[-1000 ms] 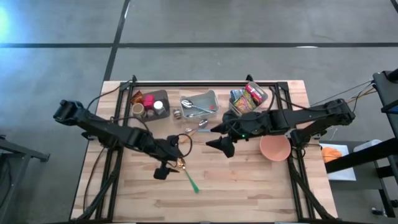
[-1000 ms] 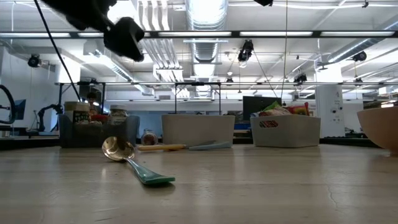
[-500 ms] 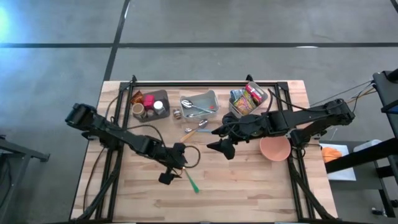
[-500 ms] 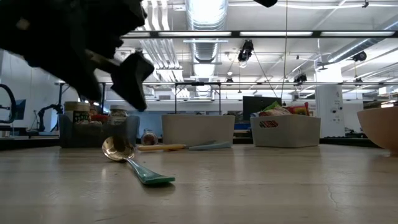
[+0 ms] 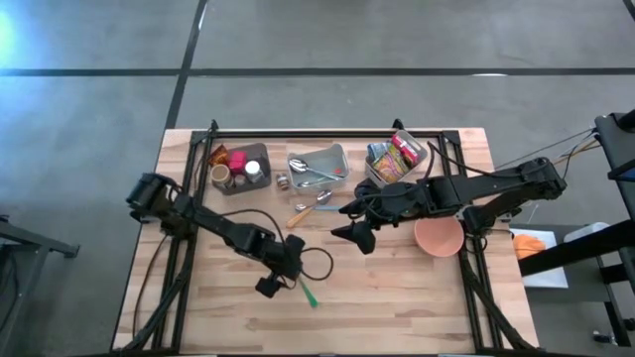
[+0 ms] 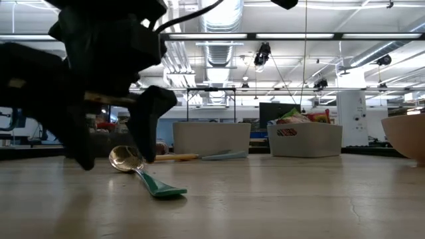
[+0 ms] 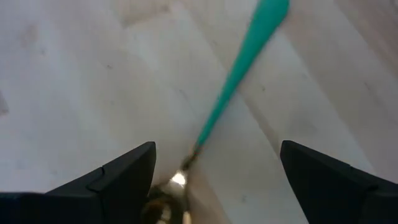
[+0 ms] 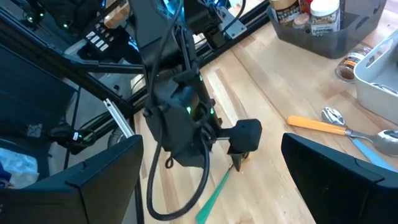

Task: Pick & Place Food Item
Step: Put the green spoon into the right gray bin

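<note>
We find the left gripper (image 5: 281,277) low over the spoon (image 5: 303,290), fingers apart on either side of its bowl, near the middle of the bench (image 5: 397,307). We note the right gripper (image 5: 349,220) waits spread open beside the pink bowl (image 5: 438,236) by the right edge.

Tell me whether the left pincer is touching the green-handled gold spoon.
Apart. In the left wrist view the open left pincer straddles the green-handled gold spoon, with bare wooden table showing between the right finger and it.
</note>
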Robot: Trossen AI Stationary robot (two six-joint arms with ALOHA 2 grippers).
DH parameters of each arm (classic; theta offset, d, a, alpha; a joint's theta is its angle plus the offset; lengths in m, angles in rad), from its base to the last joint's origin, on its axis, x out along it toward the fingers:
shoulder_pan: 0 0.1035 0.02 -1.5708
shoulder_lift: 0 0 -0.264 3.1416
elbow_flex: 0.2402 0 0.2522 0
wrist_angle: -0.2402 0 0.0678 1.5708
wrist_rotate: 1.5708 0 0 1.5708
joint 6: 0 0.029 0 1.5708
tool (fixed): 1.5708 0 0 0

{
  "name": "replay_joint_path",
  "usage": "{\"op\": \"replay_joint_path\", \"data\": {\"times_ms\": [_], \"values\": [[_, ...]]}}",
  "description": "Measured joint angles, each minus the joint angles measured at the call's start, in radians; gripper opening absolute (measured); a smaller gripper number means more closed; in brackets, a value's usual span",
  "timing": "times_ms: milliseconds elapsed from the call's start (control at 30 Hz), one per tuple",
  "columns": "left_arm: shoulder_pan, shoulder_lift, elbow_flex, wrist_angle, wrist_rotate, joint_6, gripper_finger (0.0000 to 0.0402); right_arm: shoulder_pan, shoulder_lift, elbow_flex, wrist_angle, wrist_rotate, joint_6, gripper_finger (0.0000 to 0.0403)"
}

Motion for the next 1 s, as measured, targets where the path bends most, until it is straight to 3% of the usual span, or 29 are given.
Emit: {"op": "replay_joint_path", "data": {"times_ms": [133, 267, 900, 1000], "values": [[0.0, 0.026, 0.008, 0.001, 0.023, 0.023, 0.0345, 0.0, 0.0, 0.0, -0.001, 0.0, 0.001, 0.0377], [0.002, 0.027, 0.006, 0.001, 0.036, 0.038, 0.0313, 0.0, 0.0, 0.0, -0.002, 0.0, 0.001, 0.0377], [0.016, 0.027, 0.003, -0.029, 0.017, 0.045, 0.0028, 0.0, 0.0, 0.0, -0.002, 0.0, 0.0, 0.0377], [0.018, 0.026, 0.004, -0.04, 0.013, 0.029, 0.001, 0.0, 0.0, 0.0, -0.001, 0.0, 0.001, 0.0377]]}}
